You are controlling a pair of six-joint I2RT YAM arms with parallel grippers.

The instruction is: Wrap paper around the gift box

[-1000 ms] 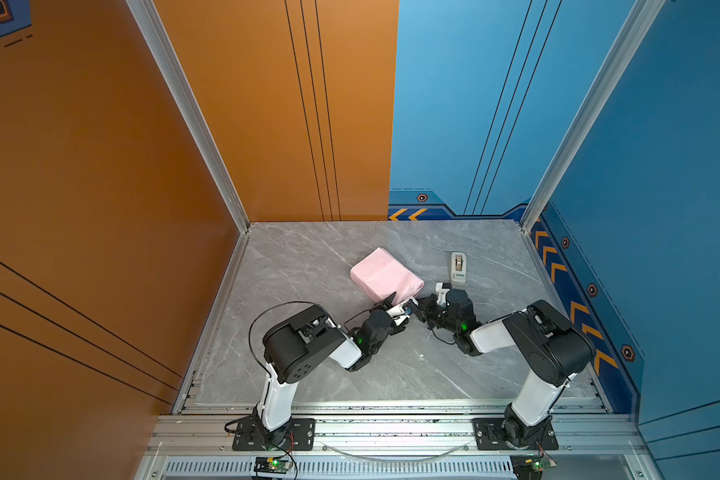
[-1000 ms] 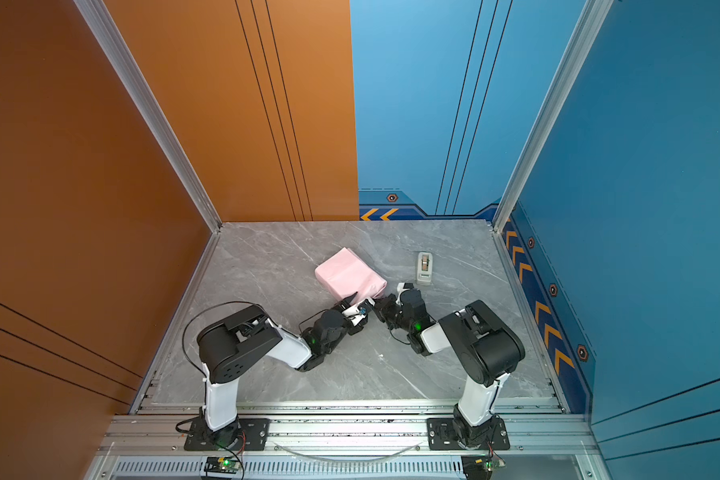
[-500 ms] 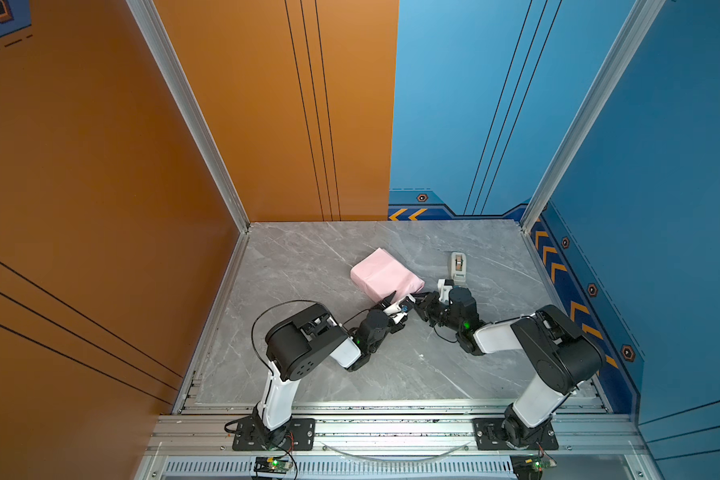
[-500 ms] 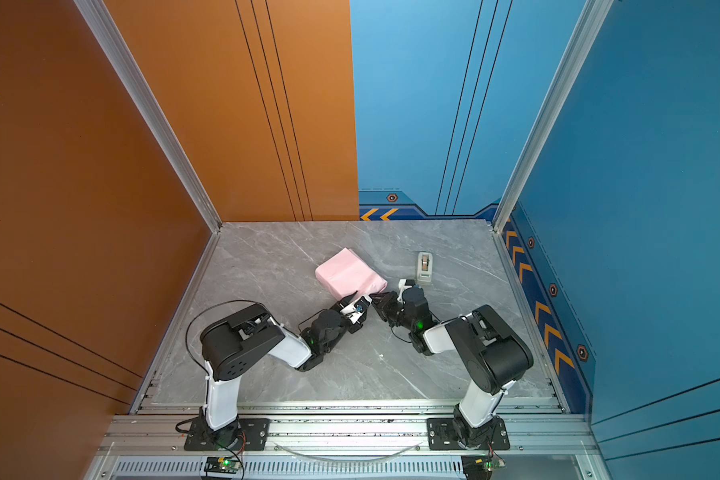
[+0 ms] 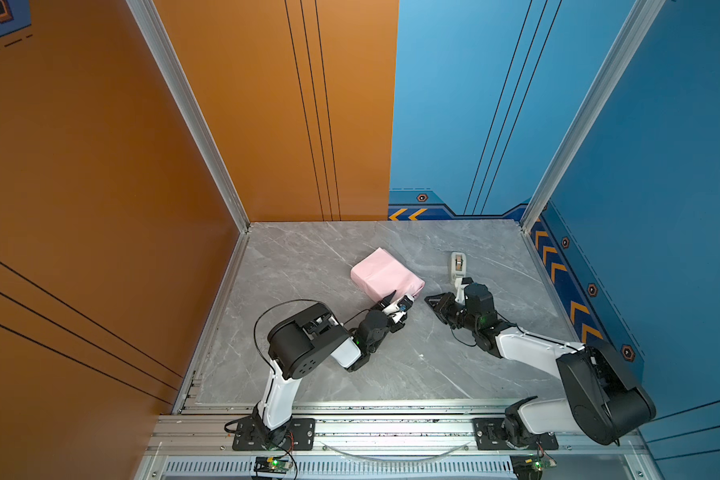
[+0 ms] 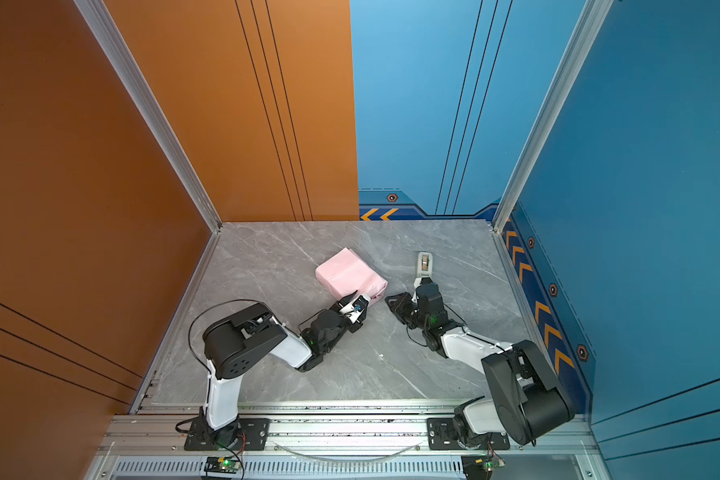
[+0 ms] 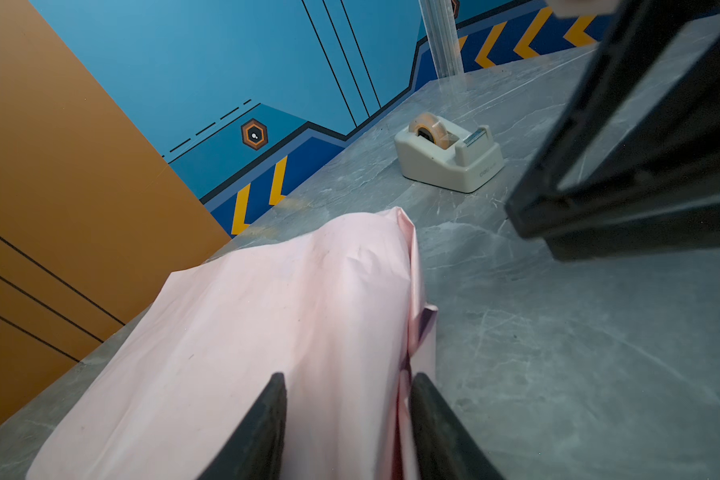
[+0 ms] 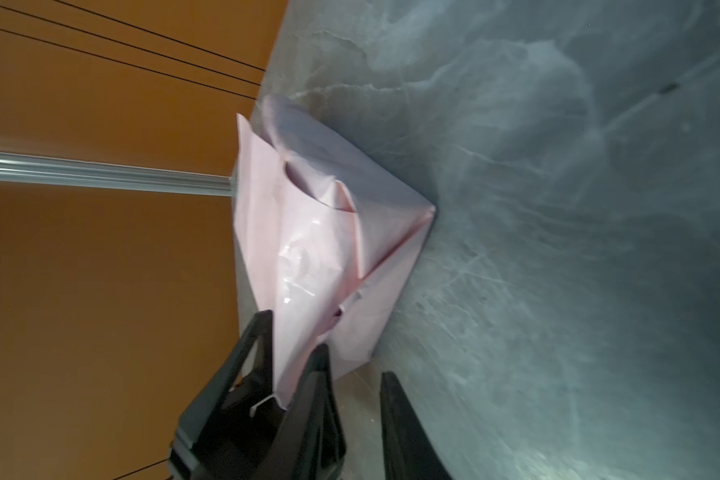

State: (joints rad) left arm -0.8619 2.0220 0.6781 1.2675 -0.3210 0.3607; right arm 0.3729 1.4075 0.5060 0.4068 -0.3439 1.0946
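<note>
The left hand is clamped on the near end fold of the paper. The right hand, just beside it, has its fingers slightly apart and empty. Pink side out, the paper hides the gift box mid-table, with a tape dispenser beyond.

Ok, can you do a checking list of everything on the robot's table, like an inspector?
Surface: grey marbled tabletop.
Job's things: the paper, pink side out, folded round a box shape, lilac showing at one end fold; the gift box not seen, likely inside.
Clutter: beige tape dispenser, standing apart from the paper.
Grippers: left gripper clamps the bundle's near end; right gripper slightly open, empty, close by, not touching it.
Cables: black cable looping over the left arm.
Surroundings: orange wall, blue wall, metal rail in front.
</note>
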